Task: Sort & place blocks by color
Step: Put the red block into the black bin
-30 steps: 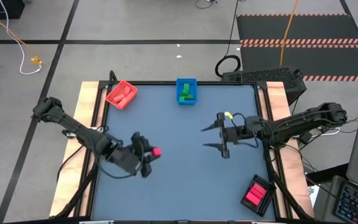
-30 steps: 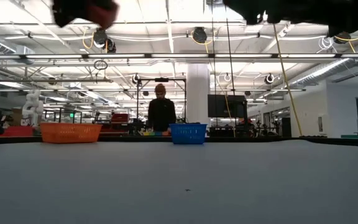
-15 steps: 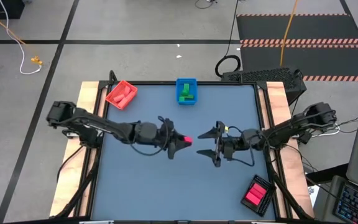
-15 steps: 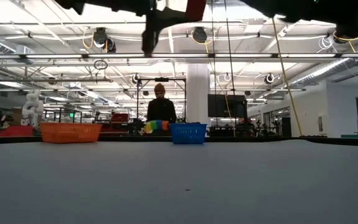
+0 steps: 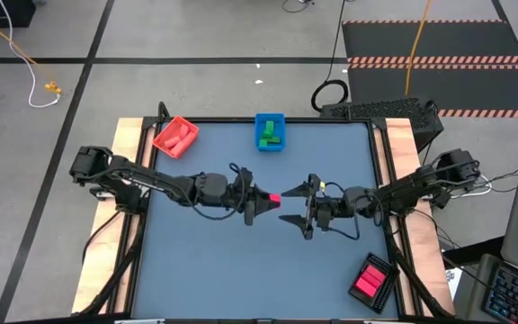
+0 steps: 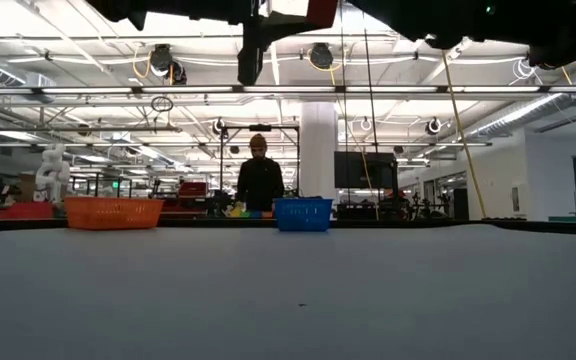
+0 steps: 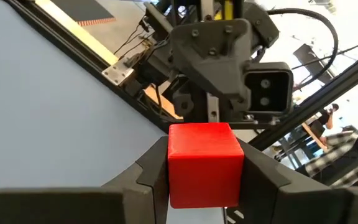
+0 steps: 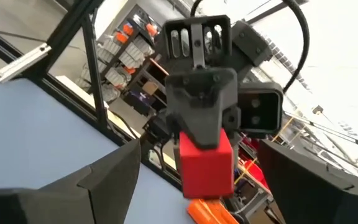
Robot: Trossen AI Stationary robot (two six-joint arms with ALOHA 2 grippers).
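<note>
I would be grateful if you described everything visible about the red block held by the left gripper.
The red block is a small, smooth, matte cube that looks like plastic. It is clamped between the left gripper fingers, held in the air above the middle of the blue table. The open right gripper faces it closely, not touching it.

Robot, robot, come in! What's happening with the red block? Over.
Left gripper shut on red block, above mid-table. Right gripper open, facing it, not touching. Nothing between them.
</note>
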